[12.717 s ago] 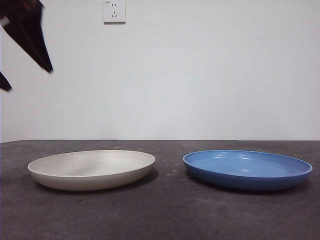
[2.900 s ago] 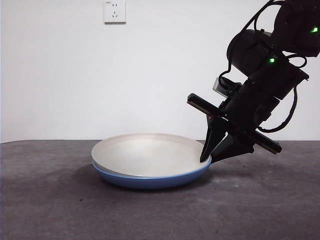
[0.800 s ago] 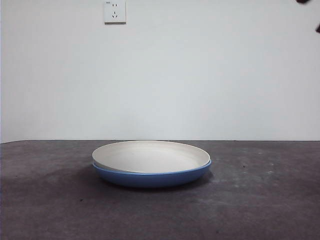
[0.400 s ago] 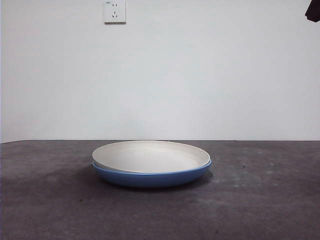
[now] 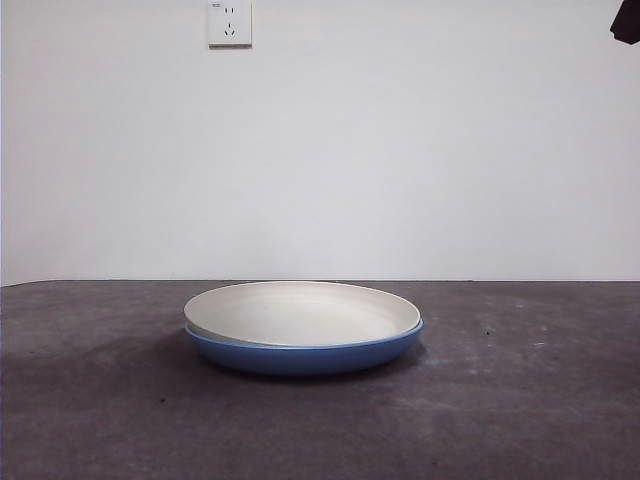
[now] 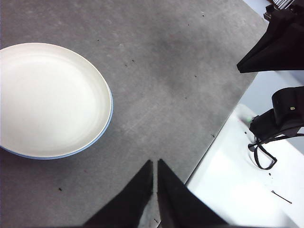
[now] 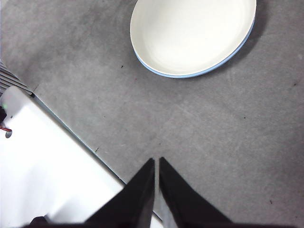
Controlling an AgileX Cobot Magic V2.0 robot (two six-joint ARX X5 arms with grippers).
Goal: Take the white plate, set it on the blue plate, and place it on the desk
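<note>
The white plate (image 5: 300, 312) rests nested inside the blue plate (image 5: 300, 357) at the middle of the desk (image 5: 520, 400). Only the blue plate's outer wall and rim show under it. The stack also shows in the left wrist view (image 6: 47, 99) with a thin blue rim (image 6: 110, 111), and in the right wrist view (image 7: 190, 33) with a blue rim (image 7: 223, 59). My left gripper (image 6: 155, 164) is shut and empty, high above the desk, away from the plates. My right gripper (image 7: 156, 161) is shut and empty, also high and clear of the stack.
A wall socket (image 5: 228, 22) is on the white wall behind. A black arm tip (image 5: 627, 20) shows at the top right corner. The desk's edge and a white base (image 6: 237, 190) lie beside it; the other arm (image 6: 278, 42) stands there.
Since 14 s ago the white plate has gone onto the blue plate and the stack sits mid-desk. The gripper at its rim 3.6 s ago has let go and withdrawn. Last second: nothing moved.
</note>
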